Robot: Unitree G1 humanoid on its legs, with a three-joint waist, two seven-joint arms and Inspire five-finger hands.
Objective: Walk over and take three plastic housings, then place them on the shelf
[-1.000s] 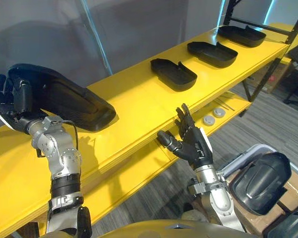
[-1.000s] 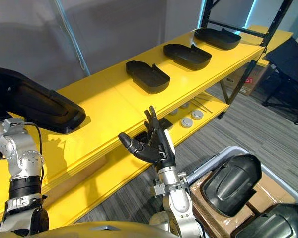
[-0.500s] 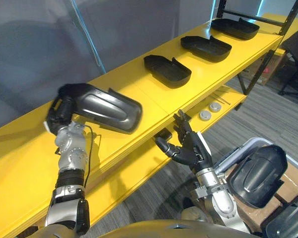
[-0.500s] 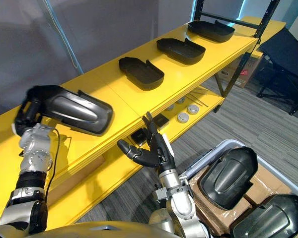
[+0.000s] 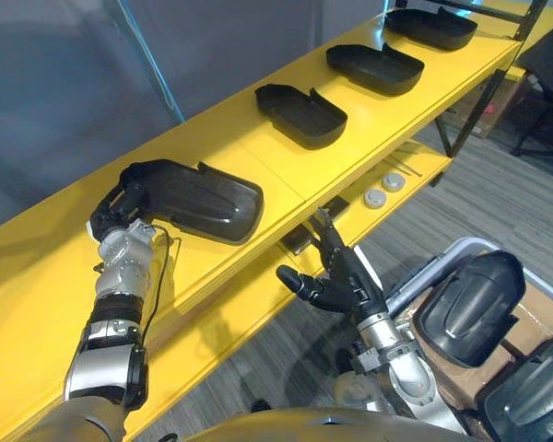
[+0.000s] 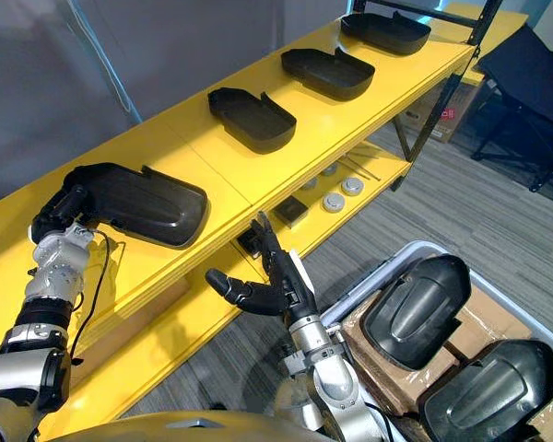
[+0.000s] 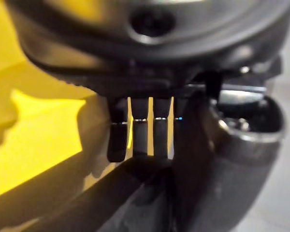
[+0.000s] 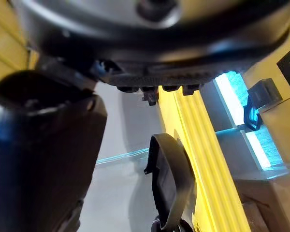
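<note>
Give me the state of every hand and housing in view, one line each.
left hand: shut on one end of the held housing.
held housing: hollow side up, at the top shelf; cannot tell if it rests on it.
right hand: open, empty.
three farther housings: hollow side up, lying apart on the top shelf.
two housings at right: dome up, untouched.

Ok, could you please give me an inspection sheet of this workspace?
surface: yellow shelf, two levels.
job's things: one housing, hollow side up, held at the top level; three other housings lie apart, hollow side up.
clutter: discs and black blocks on the lower level.
hands: left hand curled round the housing's end; right hand open, empty, below the shelf's edge.
cables: a thin black one along the left arm.
surroundings: bin with more housings at the right; chair; grey carpet.
</note>
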